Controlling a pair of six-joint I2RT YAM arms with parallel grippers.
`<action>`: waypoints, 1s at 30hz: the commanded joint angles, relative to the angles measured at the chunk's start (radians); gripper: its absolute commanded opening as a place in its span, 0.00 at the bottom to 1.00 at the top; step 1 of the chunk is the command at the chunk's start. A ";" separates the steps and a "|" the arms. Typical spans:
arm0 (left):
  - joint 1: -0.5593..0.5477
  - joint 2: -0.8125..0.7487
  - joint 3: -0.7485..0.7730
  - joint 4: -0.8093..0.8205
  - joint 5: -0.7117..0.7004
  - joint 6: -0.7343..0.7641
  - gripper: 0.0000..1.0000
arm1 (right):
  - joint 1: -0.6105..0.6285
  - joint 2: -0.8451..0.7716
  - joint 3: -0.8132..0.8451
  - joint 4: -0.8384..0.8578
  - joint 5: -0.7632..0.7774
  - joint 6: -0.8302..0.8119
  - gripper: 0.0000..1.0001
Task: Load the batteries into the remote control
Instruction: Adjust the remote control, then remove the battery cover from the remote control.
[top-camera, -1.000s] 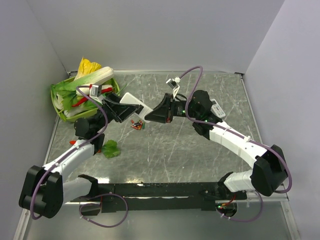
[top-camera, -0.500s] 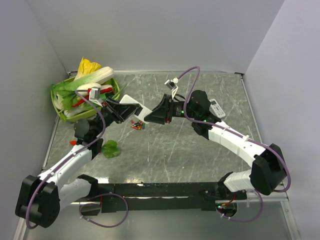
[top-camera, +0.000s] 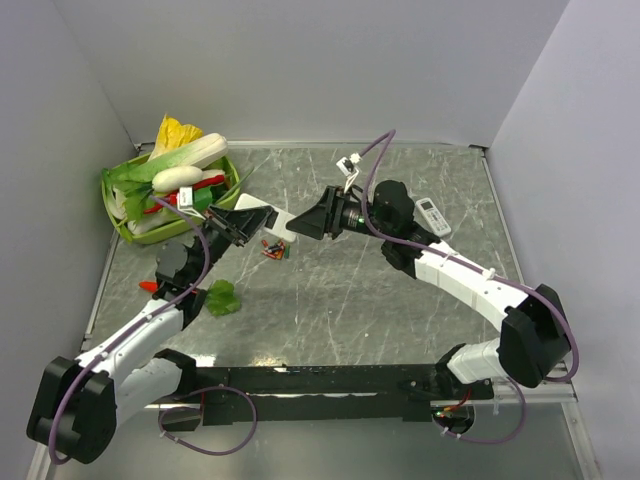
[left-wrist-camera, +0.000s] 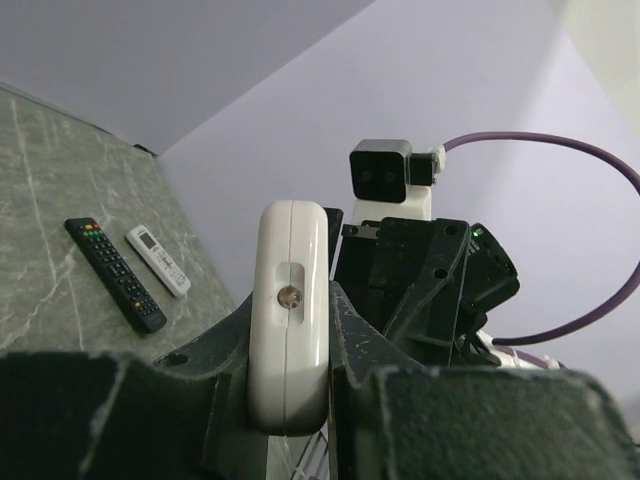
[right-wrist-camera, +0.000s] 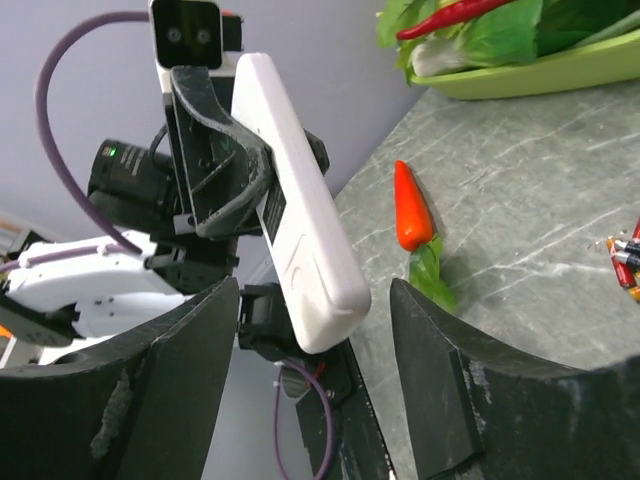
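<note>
The remote control (top-camera: 281, 217) is a small white bar held in the air over the table's left middle. My left gripper (top-camera: 243, 222) is shut on it, its fingers (left-wrist-camera: 200, 350) pressing both flat sides of the remote control (left-wrist-camera: 290, 320). My right gripper (top-camera: 300, 229) faces it from the right, open. In the right wrist view, the remote control's (right-wrist-camera: 300, 225) free end hangs between that gripper's (right-wrist-camera: 315, 335) spread fingers, touching neither. The batteries (top-camera: 273, 249) lie in a small coloured heap on the table below; a few batteries (right-wrist-camera: 625, 262) show at the right wrist view's edge.
A green basket (top-camera: 118, 222) of vegetables stands at the back left. A carrot (right-wrist-camera: 411, 208) and a green leaf (top-camera: 222, 297) lie by the left arm. A white remote (top-camera: 433, 216) with a dark screen lies at the right, and next to it a long black remote (left-wrist-camera: 115, 273).
My left gripper closed on the remote control. My right gripper opened off its other end and drew back a little. The left arm sank a little and turned its gripper.
</note>
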 joint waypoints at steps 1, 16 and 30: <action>-0.016 0.009 -0.007 0.039 -0.082 -0.026 0.02 | 0.021 0.041 0.039 -0.007 0.060 0.037 0.65; -0.041 0.043 -0.065 0.116 -0.217 -0.128 0.02 | 0.013 0.072 -0.045 0.015 0.128 0.123 0.38; -0.038 0.044 -0.065 0.096 -0.305 -0.129 0.02 | -0.010 0.035 -0.112 -0.030 0.152 0.123 0.32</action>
